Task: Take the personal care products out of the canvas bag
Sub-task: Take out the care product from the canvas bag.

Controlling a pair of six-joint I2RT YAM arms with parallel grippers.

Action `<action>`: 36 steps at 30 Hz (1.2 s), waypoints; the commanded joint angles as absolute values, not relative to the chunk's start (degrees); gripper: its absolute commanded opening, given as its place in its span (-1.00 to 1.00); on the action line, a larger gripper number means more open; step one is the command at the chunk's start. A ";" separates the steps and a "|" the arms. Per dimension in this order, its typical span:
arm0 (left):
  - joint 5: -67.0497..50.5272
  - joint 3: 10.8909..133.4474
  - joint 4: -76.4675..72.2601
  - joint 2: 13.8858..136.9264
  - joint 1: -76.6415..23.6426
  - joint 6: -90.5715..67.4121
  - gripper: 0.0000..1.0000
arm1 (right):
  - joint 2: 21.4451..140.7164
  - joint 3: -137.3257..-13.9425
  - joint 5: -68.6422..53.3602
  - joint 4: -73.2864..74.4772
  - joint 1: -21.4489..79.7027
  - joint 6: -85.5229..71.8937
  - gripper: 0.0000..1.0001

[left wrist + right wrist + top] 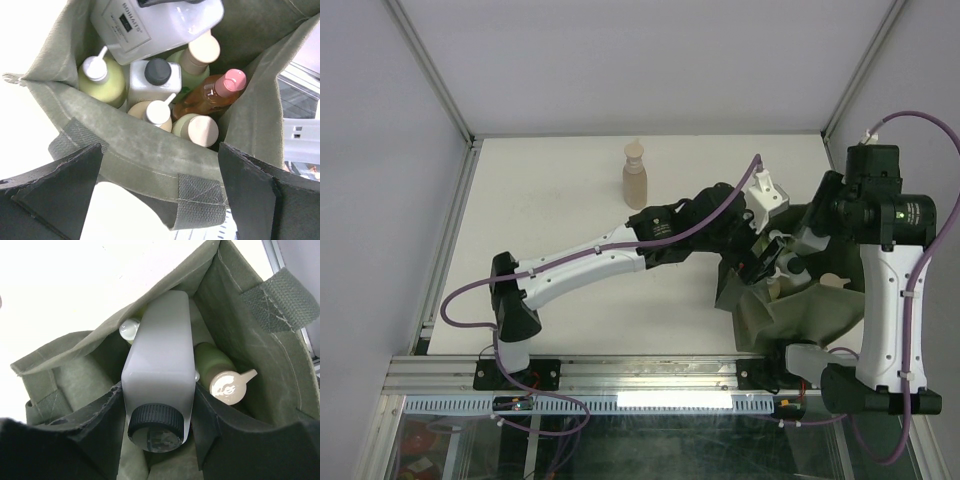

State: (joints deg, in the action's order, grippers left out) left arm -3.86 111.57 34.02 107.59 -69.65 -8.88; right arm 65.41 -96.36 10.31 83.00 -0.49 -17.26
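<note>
The task is only near its beginning, I judge. One tan bottle (635, 178) stands alone on the table (550, 200), upper centre of the top view, well apart from the canvas bag (800, 315) at lower right. The right gripper (157, 412) is closed around a big white bottle (160, 355) with a black cap, partly inside the bag's mouth. The left gripper (160, 170) hangs wide open over the bag, holding nothing. Six smaller bottles (155, 82) are inside.
</note>
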 commanded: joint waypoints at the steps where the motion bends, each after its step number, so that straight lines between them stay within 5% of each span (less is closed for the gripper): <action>1: 0.42 110.20 30.44 102.10 -68.63 -10.13 0.98 | 61.89 -102.72 5.13 79.86 0.00 -17.85 -1.00; 36: 6.42 98.18 25.31 93.26 -61.71 -18.72 0.98 | 72.06 -130.77 -11.07 86.60 0.00 -20.93 -1.00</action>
State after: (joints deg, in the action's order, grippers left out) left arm 3.03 99.15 28.42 97.34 -62.15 -16.97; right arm 72.25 -125.05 -4.47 92.84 -0.27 -18.79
